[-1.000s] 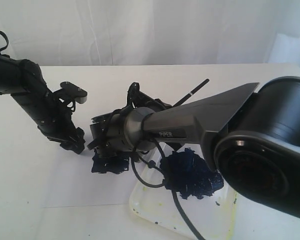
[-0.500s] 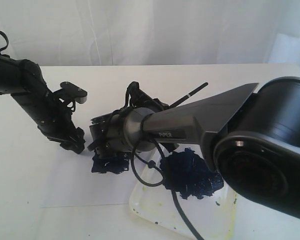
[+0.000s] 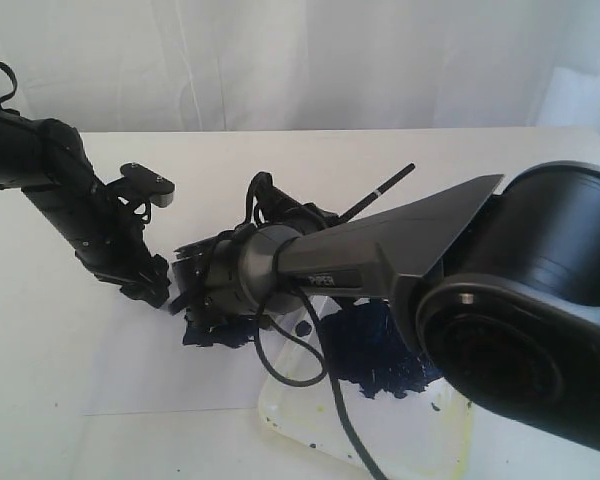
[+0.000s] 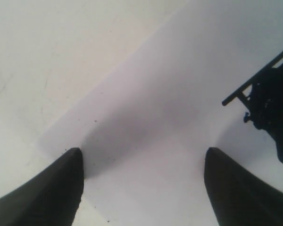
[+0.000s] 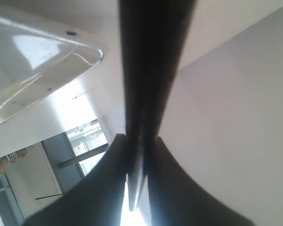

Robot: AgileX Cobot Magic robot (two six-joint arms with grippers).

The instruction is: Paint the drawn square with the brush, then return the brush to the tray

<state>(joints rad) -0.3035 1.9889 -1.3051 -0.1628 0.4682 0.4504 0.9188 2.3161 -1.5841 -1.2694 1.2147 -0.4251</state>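
Note:
The brush (image 3: 392,179) is a thin black stick with a pale band; its upper end sticks out behind my right wrist. My right gripper (image 3: 188,293) is shut on the brush shaft (image 5: 144,94), held up behind the right arm, to the right of the drawn square (image 3: 220,330), which is filled with dark blue-black paint on the white paper (image 3: 150,370). The brush tip is hidden by the gripper. The clear tray (image 3: 450,445) with its big dark paint blob (image 3: 380,352) lies to the right of the square. My left gripper (image 3: 152,290) stands open on the paper well left of the right gripper; its fingers (image 4: 61,188) hold nothing.
The right arm's large body (image 3: 520,330) covers much of the tray and the table's right side. Its black cable (image 3: 320,380) loops over the tray's near corner. White curtains hang behind the table. A corner of the tray (image 5: 42,56) shows in the right wrist view.
My right gripper has barely moved. The brush's upper end has tilted slightly. The left arm has stayed put.

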